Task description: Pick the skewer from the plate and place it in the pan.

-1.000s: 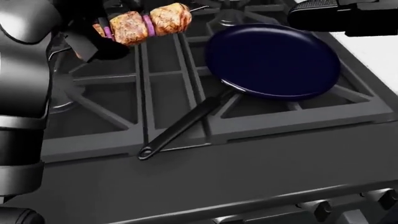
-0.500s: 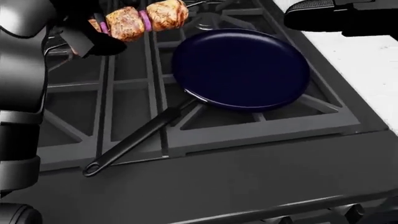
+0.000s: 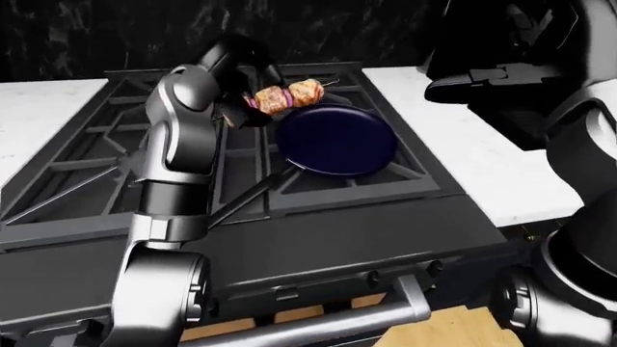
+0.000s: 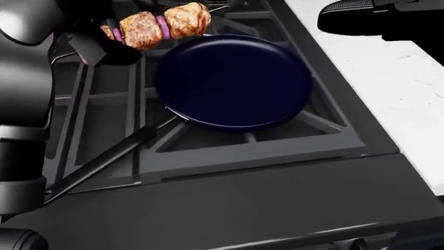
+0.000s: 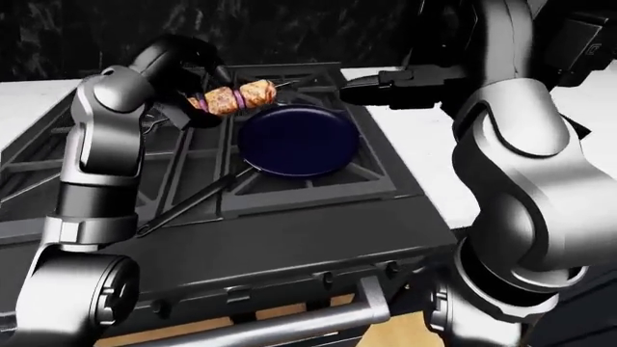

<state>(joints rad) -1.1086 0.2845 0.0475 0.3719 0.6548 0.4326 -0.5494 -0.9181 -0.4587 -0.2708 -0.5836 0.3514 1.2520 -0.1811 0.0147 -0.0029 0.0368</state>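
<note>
A skewer (image 4: 163, 25) with browned meat chunks and purple onion slices hangs at the top left of the head view, its tip reaching over the upper left rim of the dark blue pan (image 4: 232, 80). My left hand (image 4: 104, 44) is shut on the skewer's left end, just left of the pan. The pan sits on the stove grate (image 4: 208, 151), its long black handle (image 4: 104, 161) running down to the left. My right hand (image 4: 350, 18) hovers above the white counter at the top right; its fingers are not clear. No plate shows.
A black gas stove (image 3: 241, 188) fills the middle, with white counter (image 4: 389, 78) to its right and more white counter (image 3: 38, 116) to its left. Knobs and an oven handle bar (image 3: 318, 322) run along the stove's lower edge.
The whole head view has shifted: the pan now lies further left and lower in the picture, so the camera moved right. The skewer stays in my left hand, closer to the pan's rim.
</note>
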